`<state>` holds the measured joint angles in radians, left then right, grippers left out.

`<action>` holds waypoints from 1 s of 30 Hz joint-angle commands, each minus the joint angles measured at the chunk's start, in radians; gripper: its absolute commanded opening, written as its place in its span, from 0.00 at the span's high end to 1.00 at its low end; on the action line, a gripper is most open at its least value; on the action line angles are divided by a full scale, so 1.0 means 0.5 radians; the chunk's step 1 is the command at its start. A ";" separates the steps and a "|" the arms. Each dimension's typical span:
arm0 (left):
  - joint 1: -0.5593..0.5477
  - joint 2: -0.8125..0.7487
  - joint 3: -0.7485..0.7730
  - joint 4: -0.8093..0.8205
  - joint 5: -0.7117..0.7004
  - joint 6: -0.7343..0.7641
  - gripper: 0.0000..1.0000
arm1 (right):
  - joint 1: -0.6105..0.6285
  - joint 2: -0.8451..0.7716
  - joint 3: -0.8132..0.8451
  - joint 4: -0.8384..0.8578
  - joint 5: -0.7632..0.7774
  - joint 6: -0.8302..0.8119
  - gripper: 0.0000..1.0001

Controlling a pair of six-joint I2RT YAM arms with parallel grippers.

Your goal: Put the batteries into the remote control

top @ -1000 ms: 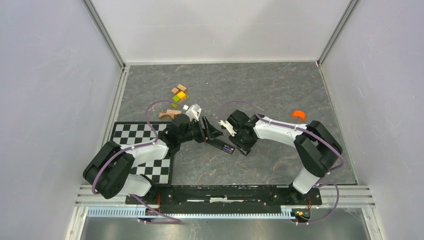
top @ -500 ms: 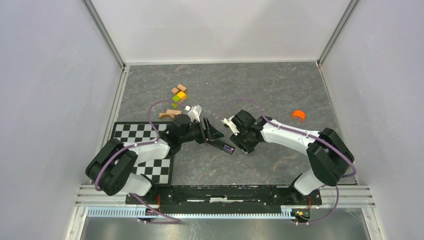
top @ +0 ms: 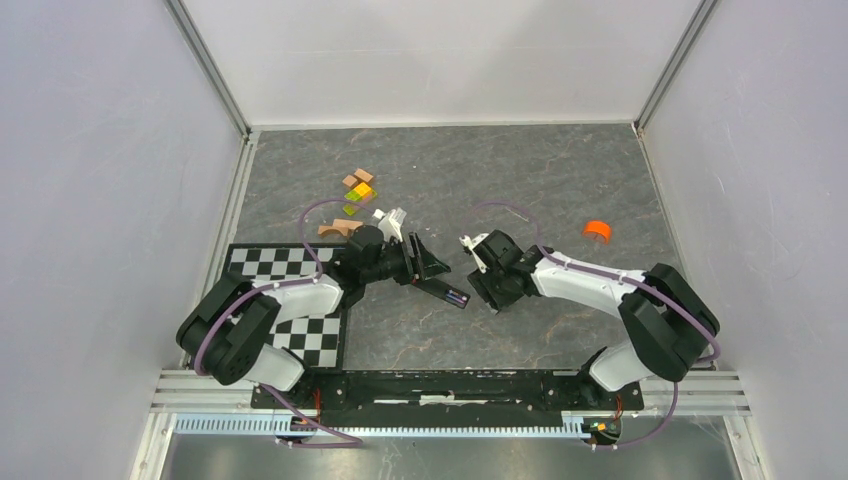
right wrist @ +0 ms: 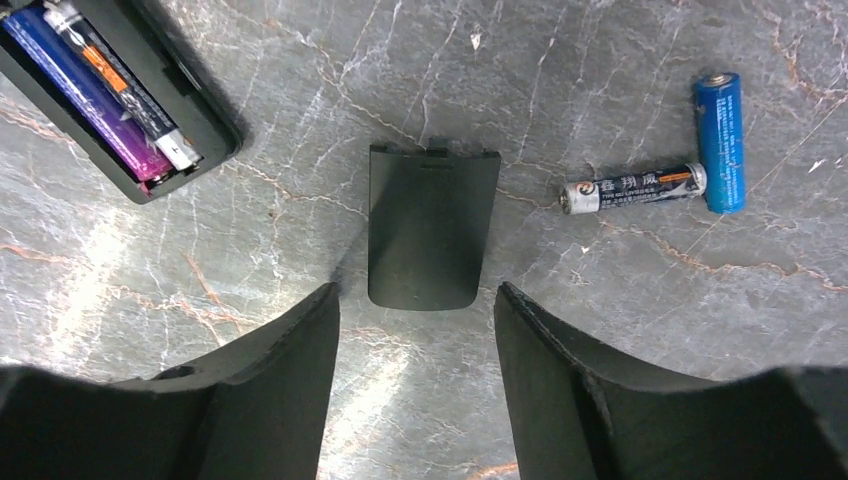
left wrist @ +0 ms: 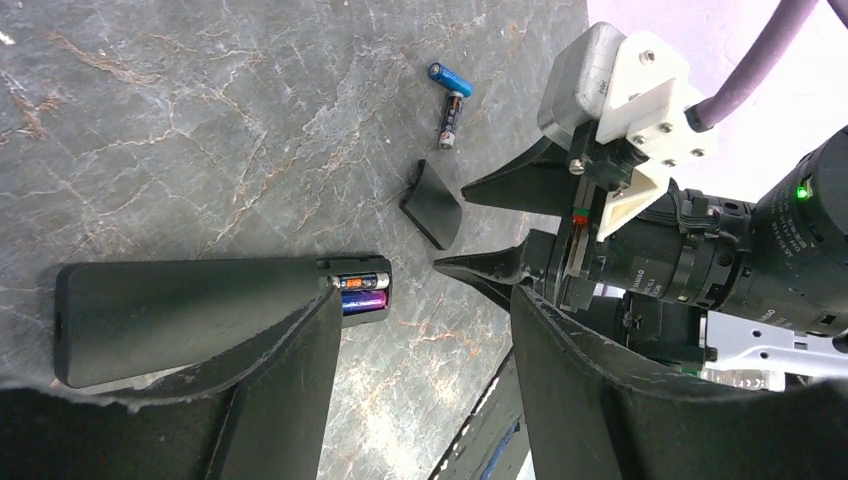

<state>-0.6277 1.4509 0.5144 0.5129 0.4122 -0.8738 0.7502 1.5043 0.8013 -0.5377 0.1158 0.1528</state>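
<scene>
Left tool (left wrist: pixel 425 300) spread, pinching nothing. One finger sits over the remote (left wrist: pixel 180 310); can't tell if it touches. Remote lies flat on the tabletop (left wrist: pixel 200 120), long axis far-left to near-right, open bay at the near-right end with two cells in it. Cover (right wrist: pixel 428 225) lies loose. Right tool (right wrist: pixel 415 295) spread over it, empty. Blue battery (right wrist: pixel 720 140) and black battery (right wrist: pixel 632 188) lie near the cover in an L. Light, stiff, slick, likely to roll: pinch mid-barrel.

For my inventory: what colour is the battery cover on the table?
The battery cover is black, best in right wrist view.
</scene>
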 commanded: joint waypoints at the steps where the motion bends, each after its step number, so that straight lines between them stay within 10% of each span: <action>1: 0.004 0.015 0.073 0.097 0.053 0.026 0.32 | -0.012 -0.067 -0.095 0.235 0.044 0.121 0.40; 30: -0.021 0.151 0.121 0.228 0.116 -0.095 0.32 | -0.088 -0.508 -0.544 0.754 -0.106 0.065 0.57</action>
<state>-0.6323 1.5249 0.5442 0.5732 0.4557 -0.8970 0.7113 1.2854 0.5369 -0.1970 0.0860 0.2153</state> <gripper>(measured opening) 0.682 0.431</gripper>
